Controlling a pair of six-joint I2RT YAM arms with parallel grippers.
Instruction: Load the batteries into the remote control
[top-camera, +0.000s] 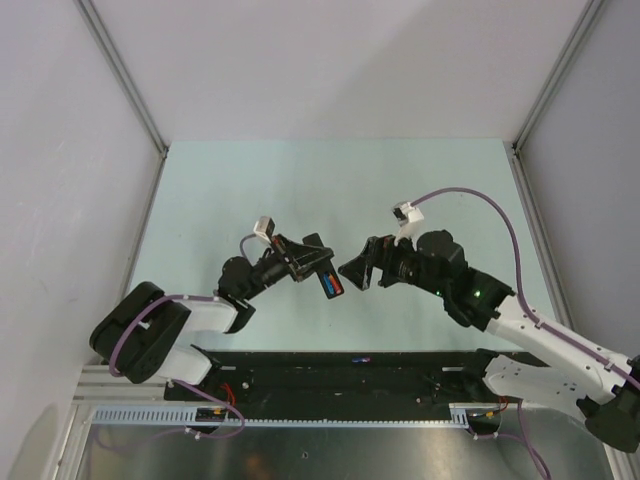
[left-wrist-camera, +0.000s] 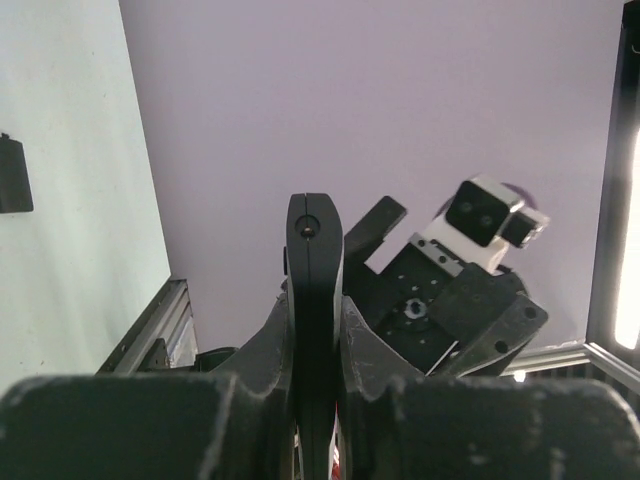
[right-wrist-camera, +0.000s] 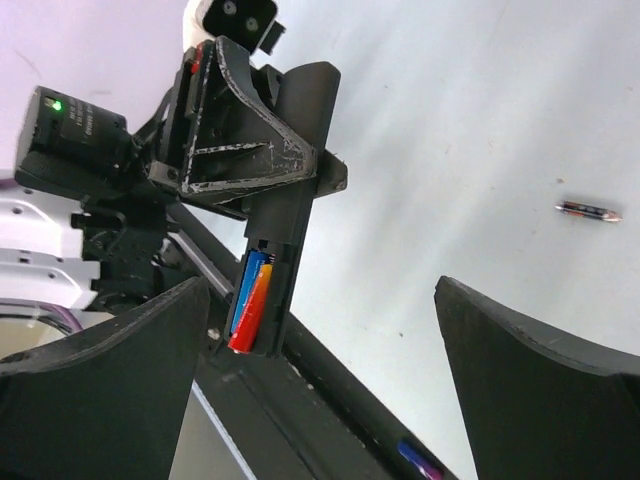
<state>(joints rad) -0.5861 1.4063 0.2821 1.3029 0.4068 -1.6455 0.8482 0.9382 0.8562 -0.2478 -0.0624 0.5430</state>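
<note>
My left gripper (top-camera: 300, 258) is shut on the remote control (top-camera: 318, 266), a slim black bar held above the table. In the left wrist view the remote control (left-wrist-camera: 315, 260) stands edge-on between the fingers (left-wrist-camera: 250, 360). Its open compartment holds two batteries (right-wrist-camera: 250, 300) side by side, one blue and one red-orange, which also show from above as batteries (top-camera: 333, 286). My right gripper (top-camera: 356, 270) is open just right of the remote's battery end, not touching it. In the right wrist view the right gripper (right-wrist-camera: 320, 300) has nothing between its wide-apart fingers.
A loose battery (right-wrist-camera: 588, 210) lies on the pale green table (top-camera: 300, 180). Another battery (top-camera: 360, 357) rests on the black base rail (top-camera: 300, 372) near the arms. A small flat black piece (left-wrist-camera: 10, 175) lies on the table. Walls enclose three sides.
</note>
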